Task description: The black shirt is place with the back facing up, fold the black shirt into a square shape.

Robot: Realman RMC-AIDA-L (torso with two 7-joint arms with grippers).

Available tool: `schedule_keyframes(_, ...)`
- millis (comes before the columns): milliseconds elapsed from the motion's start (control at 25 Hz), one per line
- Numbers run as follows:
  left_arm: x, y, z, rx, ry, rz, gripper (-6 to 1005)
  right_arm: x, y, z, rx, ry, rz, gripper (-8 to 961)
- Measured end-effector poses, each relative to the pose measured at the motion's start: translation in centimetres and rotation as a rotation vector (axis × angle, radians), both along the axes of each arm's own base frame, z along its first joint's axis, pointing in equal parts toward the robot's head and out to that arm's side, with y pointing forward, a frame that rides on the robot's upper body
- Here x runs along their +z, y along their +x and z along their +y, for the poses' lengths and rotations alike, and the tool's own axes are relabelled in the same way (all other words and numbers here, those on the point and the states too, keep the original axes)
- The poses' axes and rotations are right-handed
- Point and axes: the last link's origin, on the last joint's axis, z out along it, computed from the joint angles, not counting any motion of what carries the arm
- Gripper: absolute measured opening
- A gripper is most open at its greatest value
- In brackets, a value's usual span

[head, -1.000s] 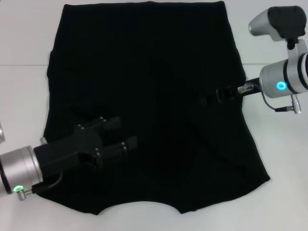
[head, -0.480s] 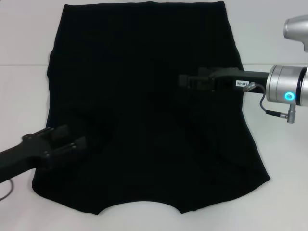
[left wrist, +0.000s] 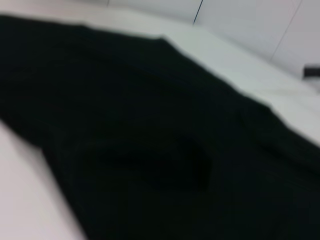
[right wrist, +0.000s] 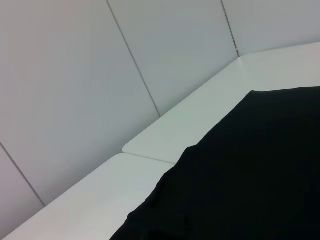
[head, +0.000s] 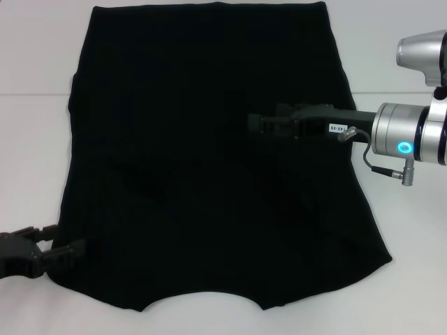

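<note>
Left gripper [head: 70, 249] jaws spread, at the shirt's [head: 209, 160] near left corner, right gripper [head: 255, 124] over mid-shirt, jaws open, shirt flat on white worktop [head: 31, 146], sleeves tucked in, bare worktop both sides

A small white label [head: 338, 128] sits on the right arm's black forearm, just behind the right gripper [head: 257, 124]; its dark print is too small to read. The black shirt [head: 209, 139] shows no lettering on its upward side.
</note>
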Motion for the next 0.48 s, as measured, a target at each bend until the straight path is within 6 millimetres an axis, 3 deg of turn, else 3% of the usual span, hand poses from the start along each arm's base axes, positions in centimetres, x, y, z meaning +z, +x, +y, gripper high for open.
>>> schedule_keyframes(480,-0.5,-0.91,0.13,0.044,-0.005,0.052,766,0.0,-0.02,-0.03,-0.001,0.0,0.007,897)
